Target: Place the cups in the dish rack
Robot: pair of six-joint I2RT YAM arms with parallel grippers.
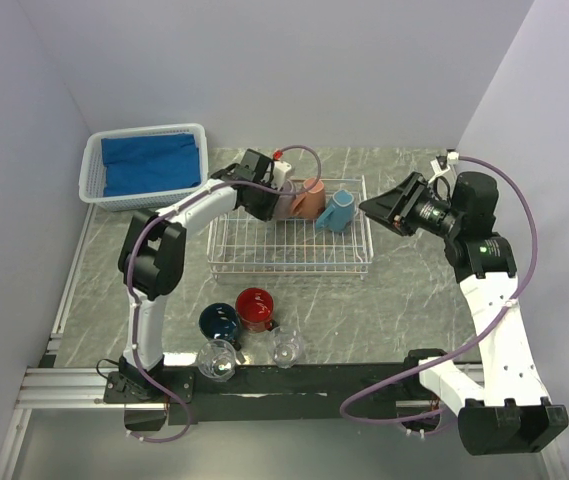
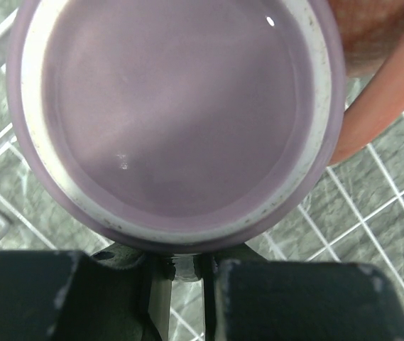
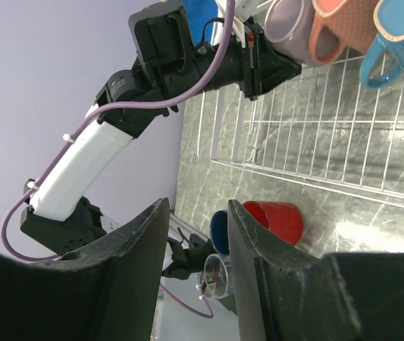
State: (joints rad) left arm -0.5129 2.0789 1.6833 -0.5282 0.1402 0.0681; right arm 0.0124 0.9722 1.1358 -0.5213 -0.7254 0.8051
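The white wire dish rack (image 1: 289,271) sits mid-table. At its far side my left gripper (image 1: 272,200) is shut on the handle of the mauve mug (image 1: 286,206). In the left wrist view the mug's underside (image 2: 173,114) fills the frame above the rack wires (image 2: 379,207), and the jaws (image 2: 180,264) are pinched just below its edge. A salmon-orange mug (image 1: 310,198) and a light-blue mug (image 1: 339,212) lie in the rack beside it. The navy cup (image 1: 220,322), the red cup (image 1: 255,308) and two clear glasses (image 1: 217,358) (image 1: 286,347) stand near the front. My right gripper (image 1: 379,207) hangs open and empty right of the rack.
A white plastic basket (image 1: 92,168) with a blue cloth stands at the back left. Walls close in the table on the left, back and right. The arm bases and a black rail run along the near edge, just in front of the glasses.
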